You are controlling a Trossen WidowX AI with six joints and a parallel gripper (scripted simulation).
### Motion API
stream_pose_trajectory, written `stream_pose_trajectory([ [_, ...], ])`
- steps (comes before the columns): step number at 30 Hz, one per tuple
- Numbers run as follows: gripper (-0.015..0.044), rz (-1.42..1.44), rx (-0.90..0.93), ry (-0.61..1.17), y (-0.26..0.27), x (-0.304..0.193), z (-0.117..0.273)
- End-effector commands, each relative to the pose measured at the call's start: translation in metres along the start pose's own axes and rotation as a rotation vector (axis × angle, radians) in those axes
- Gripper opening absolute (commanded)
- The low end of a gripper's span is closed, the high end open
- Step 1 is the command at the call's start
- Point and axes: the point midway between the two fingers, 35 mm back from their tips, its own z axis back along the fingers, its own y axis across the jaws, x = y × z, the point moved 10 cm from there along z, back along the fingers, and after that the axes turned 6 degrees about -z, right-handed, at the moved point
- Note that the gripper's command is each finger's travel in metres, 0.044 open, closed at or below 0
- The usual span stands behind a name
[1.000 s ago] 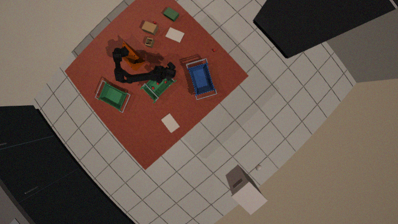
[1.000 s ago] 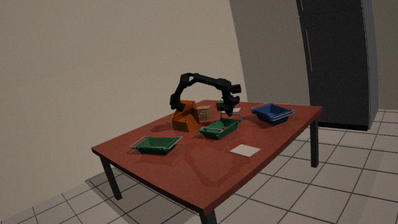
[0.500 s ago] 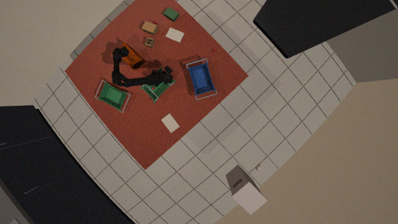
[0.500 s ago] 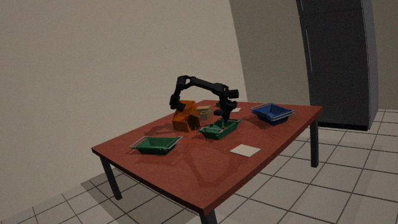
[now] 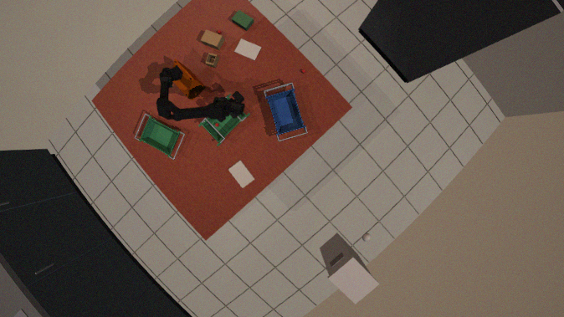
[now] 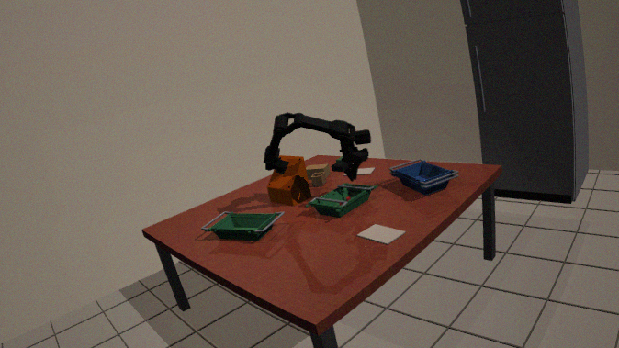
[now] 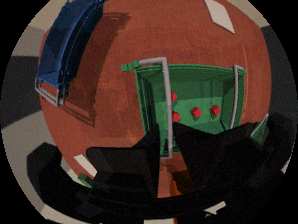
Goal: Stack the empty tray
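The loaded green tray (image 5: 230,124) (image 6: 340,208) (image 7: 200,85) stands under my gripper with several red blocks inside. One wire bar (image 5: 213,129) (image 6: 335,200) (image 7: 236,95) lies inward across its top near one end. The other bar (image 7: 169,100) is also turned inward over the tray; how flat it lies I cannot tell. My gripper (image 6: 353,178) (image 7: 165,126) is slightly open and empty, a little above that bar, which shows through the narrow gap between the fingertips in the wrist view. The empty green tray (image 5: 159,135) (image 6: 241,224) stands apart, its bars swung outward.
A blue tray (image 5: 285,112) (image 6: 424,175) (image 7: 62,45) with outward bars stands on the loaded tray's other side. The orange arm mount (image 5: 188,83) (image 6: 288,185) is close by. Tan boxes (image 5: 212,39), a green block (image 5: 243,20) and white sheets (image 5: 241,174) (image 6: 381,233) (image 7: 220,15) lie around.
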Motion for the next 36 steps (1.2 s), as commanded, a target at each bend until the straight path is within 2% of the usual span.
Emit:
stream_pose_trajectory([
  [1,0.0082,0.001,-0.001,0.002,-0.0004,0.0002,-0.0014],
  [12,0.0082,0.001,-0.001,0.002,-0.0004,0.0002,-0.0014],
  [15,0.0004,0.001,-0.001,0.002,-0.0004,0.0002,-0.0014],
  [16,0.0,0.001,-0.001,0.002,-0.0004,0.0002,-0.0014],
  [36,0.0,-0.001,0.0,0.001,-0.0002,0.0001,-0.0003],
])
